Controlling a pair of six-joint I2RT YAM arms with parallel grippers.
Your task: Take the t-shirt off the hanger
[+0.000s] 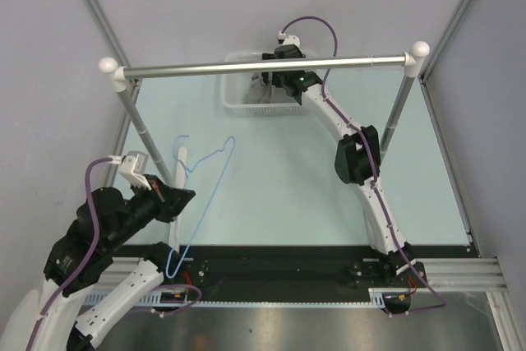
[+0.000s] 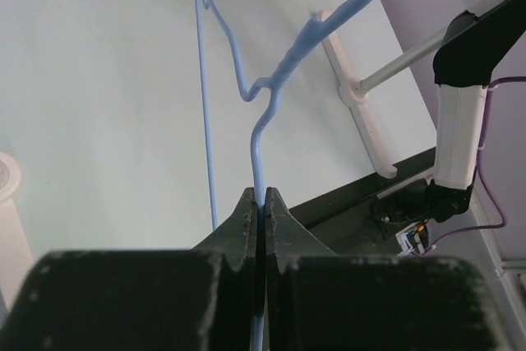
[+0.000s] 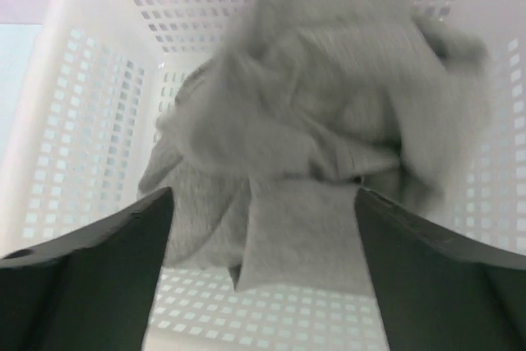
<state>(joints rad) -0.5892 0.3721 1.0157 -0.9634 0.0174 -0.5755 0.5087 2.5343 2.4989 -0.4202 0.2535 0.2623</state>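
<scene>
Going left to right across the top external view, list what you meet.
left gripper clamped on the hanger → white basket → right arm's elbow → rail's right end cap

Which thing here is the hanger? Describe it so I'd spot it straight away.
Find the silver rail spanning the table and follow its left post down. Beside it the left gripper pinches the hanger: a thin light-blue wire triangle, bare of cloth, far thinner than the rail.
</scene>
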